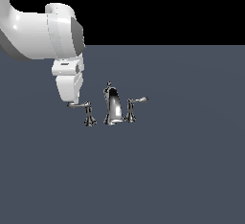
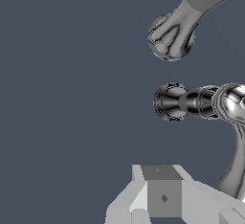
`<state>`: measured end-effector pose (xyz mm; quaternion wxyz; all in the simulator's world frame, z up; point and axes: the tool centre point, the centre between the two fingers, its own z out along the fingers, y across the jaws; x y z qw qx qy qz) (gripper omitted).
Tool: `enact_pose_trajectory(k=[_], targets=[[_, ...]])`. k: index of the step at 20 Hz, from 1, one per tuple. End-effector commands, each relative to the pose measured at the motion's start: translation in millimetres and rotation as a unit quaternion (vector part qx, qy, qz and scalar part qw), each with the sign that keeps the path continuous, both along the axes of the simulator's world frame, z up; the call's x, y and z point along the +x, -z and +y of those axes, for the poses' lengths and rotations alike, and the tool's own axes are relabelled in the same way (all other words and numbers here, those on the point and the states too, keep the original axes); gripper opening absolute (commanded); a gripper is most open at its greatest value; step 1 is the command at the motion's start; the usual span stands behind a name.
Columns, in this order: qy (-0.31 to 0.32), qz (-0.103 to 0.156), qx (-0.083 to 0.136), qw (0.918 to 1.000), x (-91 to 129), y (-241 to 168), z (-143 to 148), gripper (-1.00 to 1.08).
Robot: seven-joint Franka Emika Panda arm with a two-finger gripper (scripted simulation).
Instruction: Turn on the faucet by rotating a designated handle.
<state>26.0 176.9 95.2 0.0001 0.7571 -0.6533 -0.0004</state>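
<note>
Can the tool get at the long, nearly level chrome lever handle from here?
Probably yes: the tool sits right at the tip of the long chrome lever handle, with nothing between them; actual contact is unclear.

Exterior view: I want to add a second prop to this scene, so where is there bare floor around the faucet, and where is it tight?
Free: the grey surface in front of the faucet and out to the exterior view's right of the shorter lever handle. Crowded: the exterior view's left, where the gripper sits at the handle.
</note>
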Motion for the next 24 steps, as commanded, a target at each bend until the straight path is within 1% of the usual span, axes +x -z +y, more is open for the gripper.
enact_pose_trajectory(k=[1,14,15,16,24], targets=[[0.0,0.0,0.0,1.0,-5.0,0.0,1.4,-1.0],[0.0,0.0,0.0,1.0,-45.8,0.0,10.6,-1.0],[0.0,0.0,0.0,1.0,-45.8,0.0,10.6,-1.0],[0.006,-0.006,-0.003,1.0,-36.6,-0.2,2.5,-1.0],[0.003,-0.003,-0.002,1.0,-61.1,0.0,-5.9,-1.0]])
